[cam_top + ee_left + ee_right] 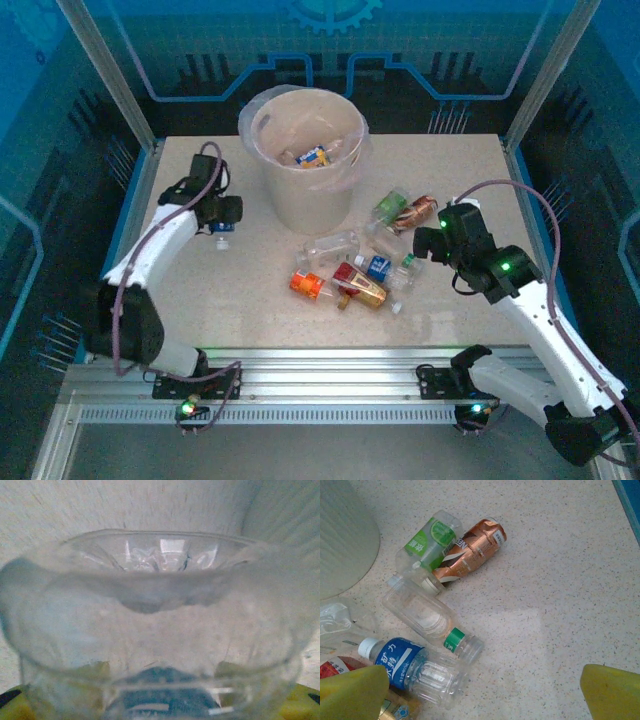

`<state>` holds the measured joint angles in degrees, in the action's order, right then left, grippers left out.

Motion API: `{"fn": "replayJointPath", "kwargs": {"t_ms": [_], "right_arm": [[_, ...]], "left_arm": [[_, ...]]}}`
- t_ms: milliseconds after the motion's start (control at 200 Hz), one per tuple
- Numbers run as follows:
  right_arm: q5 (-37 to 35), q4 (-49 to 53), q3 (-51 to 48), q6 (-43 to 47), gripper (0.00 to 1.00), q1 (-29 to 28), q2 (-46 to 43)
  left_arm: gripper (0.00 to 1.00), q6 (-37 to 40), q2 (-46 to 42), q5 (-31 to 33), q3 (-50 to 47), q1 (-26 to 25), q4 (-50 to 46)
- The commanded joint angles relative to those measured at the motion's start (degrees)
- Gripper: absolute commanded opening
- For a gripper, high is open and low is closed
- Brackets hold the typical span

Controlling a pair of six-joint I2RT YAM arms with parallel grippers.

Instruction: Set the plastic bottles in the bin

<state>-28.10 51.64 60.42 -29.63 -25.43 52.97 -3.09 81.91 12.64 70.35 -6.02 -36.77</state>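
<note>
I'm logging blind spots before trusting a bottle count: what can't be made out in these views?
- Left wrist view: the clear bottle sits so close it blurs; whether the left jaws clamp it is hidden.
- Top view: the bin wall hides how many bottles lie inside.
- Right wrist view: the red-labelled bottle is cut off by the left edge and a yellow fingertip.

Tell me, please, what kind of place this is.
Probably a robot test cell in a laboratory: aluminium frame posts, blue printed wall panels with a gear motif, and a slotted mounting rail.
</note>
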Motion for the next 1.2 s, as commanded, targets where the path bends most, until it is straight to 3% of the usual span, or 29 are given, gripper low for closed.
{"fn": "replayJointPath", "kwargs": {"t_ms": [0,175,335,585,920,1196], "right_arm": [[-1.30,0.66,-0.04,-0.95,1.00,0.65,-0.98],[-1.13,0.14,-0.22,-1.31,1.00,0.66,-1.47],[-0.83,0.49,0.12,-1.38,1.00,0.73,-1.55],[-0.37,0.83,0.06,-1.93,1.00,0.73,-2.52],[-0.36,1.67,0.57,-2.02,1.00,0.84,-2.87],[-0.24,1.32,0.75,-1.96,1.00,0.91,-1.84]], "left_arm": [[0.54,-0.38,-7.08,0.43,5.07,-0.59,-2.29],[0.53,0.50,-12.30,0.52,13.42,-2.98,-1.53],[0.53,3.28,-10.31,0.15,21.02,-8.20,2.21],[0.53,11.34,3.95,0.01,38.45,-14.81,4.26],[0.54,18.27,26.52,1.48,62.86,-16.33,-1.56],[0.57,23.04,36.50,3.68,69.47,-16.54,-4.90]]}}
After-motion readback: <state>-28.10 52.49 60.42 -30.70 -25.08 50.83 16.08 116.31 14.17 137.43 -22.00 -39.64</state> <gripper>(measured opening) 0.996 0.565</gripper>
